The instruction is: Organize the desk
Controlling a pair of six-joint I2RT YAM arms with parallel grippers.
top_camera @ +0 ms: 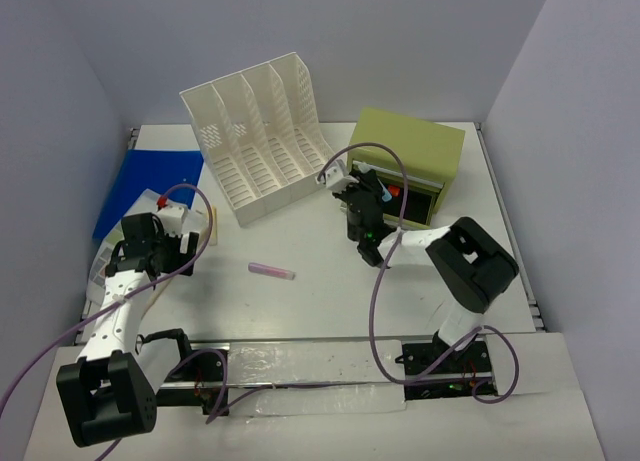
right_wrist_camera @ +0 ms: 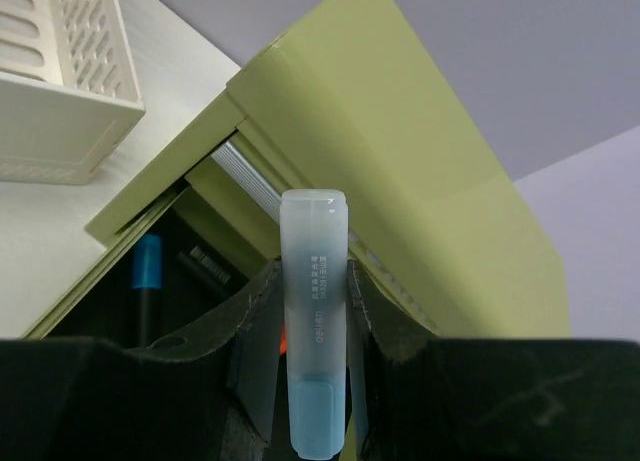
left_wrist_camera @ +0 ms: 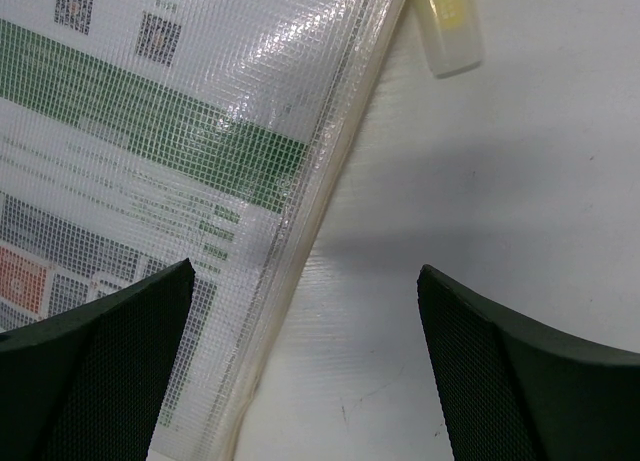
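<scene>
The desk (top_camera: pixel 320 306) is a white tabletop. My right gripper (top_camera: pixel 368 199) is shut on a pale blue highlighter (right_wrist_camera: pixel 313 301), which stands upright between the fingers (right_wrist_camera: pixel 258 311). It hangs in front of the olive-green drawer box (top_camera: pixel 412 159), over its open drawer (right_wrist_camera: pixel 190 281), where a blue pen (right_wrist_camera: pixel 148 266) lies. My left gripper (left_wrist_camera: pixel 305 281) stands wide open, low over the desk (left_wrist_camera: pixel 500 181). Its left finger is over the edge of a clear mesh pouch (left_wrist_camera: pixel 150 131) of printed papers, and nothing is between the fingers.
A white slotted file rack (top_camera: pixel 260 141) stands at the back centre. A blue folder (top_camera: pixel 150 186) lies at the left. A pink highlighter (top_camera: pixel 272 271) lies mid-desk. A yellow highlighter (left_wrist_camera: pixel 448 21) lies just beyond the pouch. Grey walls close in three sides.
</scene>
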